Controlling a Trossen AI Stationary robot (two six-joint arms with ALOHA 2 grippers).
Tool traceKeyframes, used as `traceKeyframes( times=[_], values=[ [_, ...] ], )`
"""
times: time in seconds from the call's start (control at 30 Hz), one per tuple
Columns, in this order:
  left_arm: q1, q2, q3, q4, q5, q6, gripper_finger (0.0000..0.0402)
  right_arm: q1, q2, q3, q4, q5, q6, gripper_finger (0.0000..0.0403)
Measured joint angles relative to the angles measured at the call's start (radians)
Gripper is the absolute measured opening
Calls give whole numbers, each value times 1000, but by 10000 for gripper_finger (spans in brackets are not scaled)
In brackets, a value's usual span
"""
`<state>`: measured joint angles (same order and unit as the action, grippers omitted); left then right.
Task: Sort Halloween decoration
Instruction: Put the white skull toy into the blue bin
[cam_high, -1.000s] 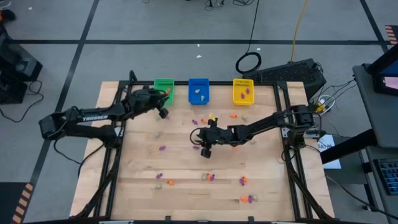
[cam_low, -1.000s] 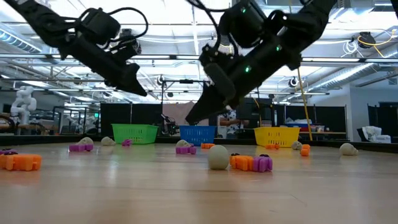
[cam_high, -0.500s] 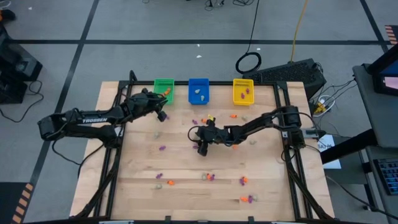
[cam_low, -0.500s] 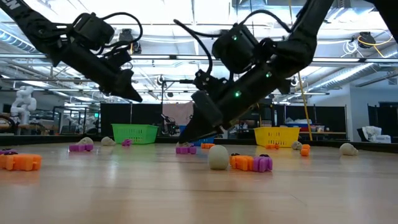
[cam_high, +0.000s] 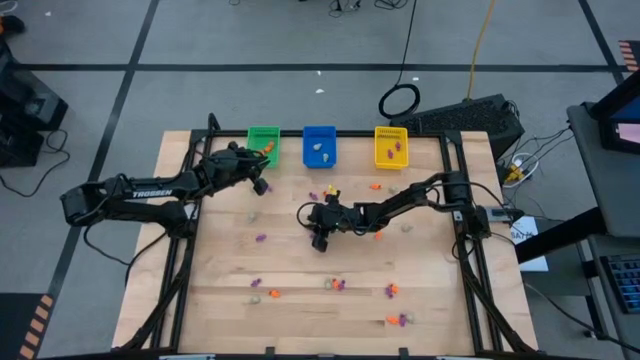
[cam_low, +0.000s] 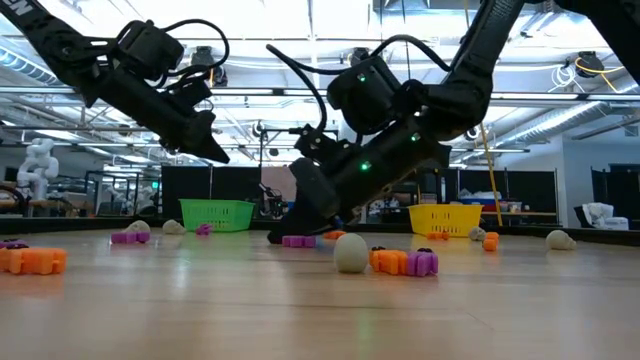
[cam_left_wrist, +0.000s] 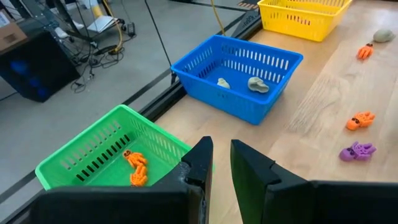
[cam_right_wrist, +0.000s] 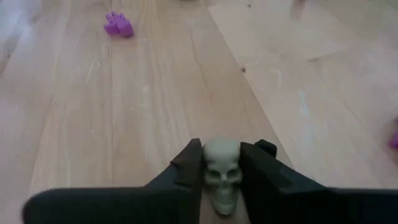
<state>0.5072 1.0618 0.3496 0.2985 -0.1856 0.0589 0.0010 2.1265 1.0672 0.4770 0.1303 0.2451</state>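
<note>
- Left arm (cam_high: 150, 190): dark, jointed, with white lettering along its side.
- Right arm (cam_high: 400, 205): dark, with looping black cables and small green lights.
</note>
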Motion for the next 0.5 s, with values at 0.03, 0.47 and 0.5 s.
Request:
traceKeyframes(
  times=[0.03,0.47,0.5],
  values=[
    [0,0,0,0,0,0,57,0,-2,0,-1,0,-3,58],
    [0,0,0,-1,0,0,57,-24,-119,-4,-61,-10,-21,58],
    [0,0,0,-1,1,0,57,-36,-140,0,-82,-9,-20,58]
  ],
)
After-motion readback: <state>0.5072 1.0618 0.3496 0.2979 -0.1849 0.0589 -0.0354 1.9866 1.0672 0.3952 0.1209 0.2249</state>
